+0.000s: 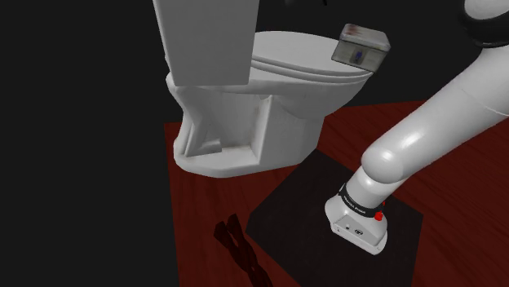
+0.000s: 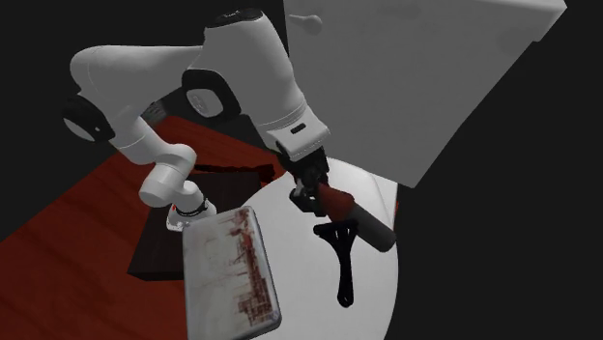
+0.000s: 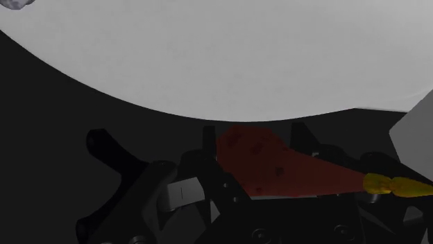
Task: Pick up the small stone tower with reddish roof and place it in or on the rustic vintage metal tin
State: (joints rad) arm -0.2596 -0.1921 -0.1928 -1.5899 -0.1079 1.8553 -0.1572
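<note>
Shoulder view: tin (image 1: 363, 45) sits on toilet lid (image 1: 298, 64), at lid's 2 o'clock edge.
Second exterior view: hand (image 2: 322, 196) clamped on tower (image 2: 340, 206), over lid; tin apart, at tower's 8 o'clock.
Wrist view: tower's red roof between fingers (image 3: 208, 138), yellow tip.

My shoulder view: a white toilet (image 1: 245, 122) on a red floor (image 1: 204, 216), with a tin (image 1: 363, 45) on top.
I see the tin sitting at the front edge of the closed lid (image 1: 302, 65), well apart from the tank (image 1: 208, 37); my white arm (image 1: 424, 134) curves down onto the dark stand (image 1: 302, 220).
</note>
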